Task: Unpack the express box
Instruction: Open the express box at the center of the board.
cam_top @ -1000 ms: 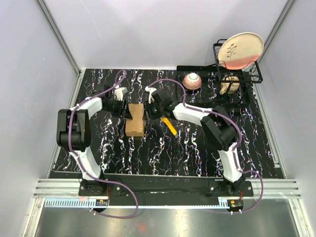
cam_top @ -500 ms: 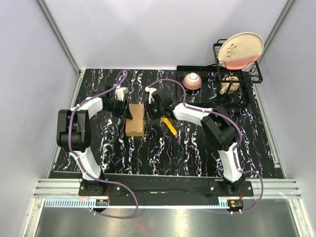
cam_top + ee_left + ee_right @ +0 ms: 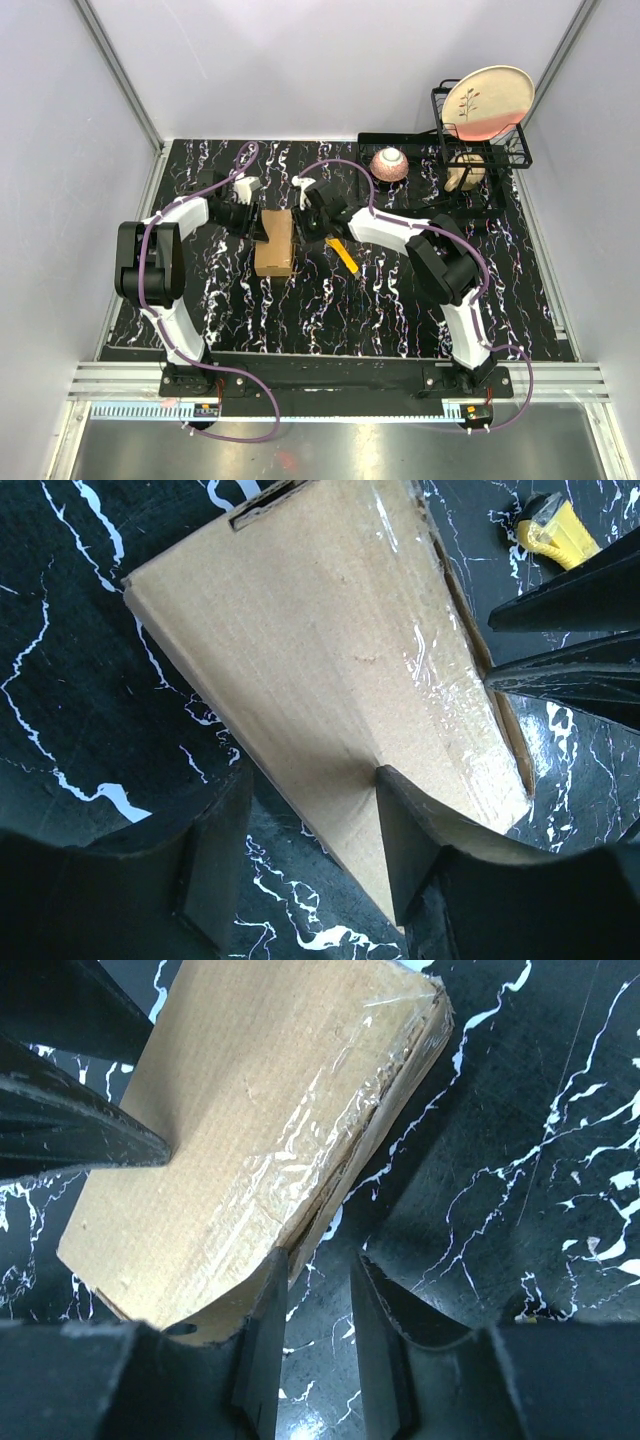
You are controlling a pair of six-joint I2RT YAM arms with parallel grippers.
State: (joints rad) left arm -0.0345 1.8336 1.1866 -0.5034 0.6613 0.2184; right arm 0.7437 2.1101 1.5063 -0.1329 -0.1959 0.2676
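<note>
Near the tabletop's (image 3: 400,310) middle, a little to the left, the flat brown cardboard express box (image 3: 274,242) lies between the left gripper (image 3: 310,780) and right gripper (image 3: 320,1260), both with fingers apart.

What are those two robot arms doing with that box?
Two robot arms are working on a small flat brown cardboard box lying on the black marbled table. The left gripper reaches it from one side and the right gripper from the other. Both have their jaws apart, and neither looks clamped on it. The box is still closed, with clear tape along its seam. A yellow utility knife lies untouched on the table nearby.
</note>
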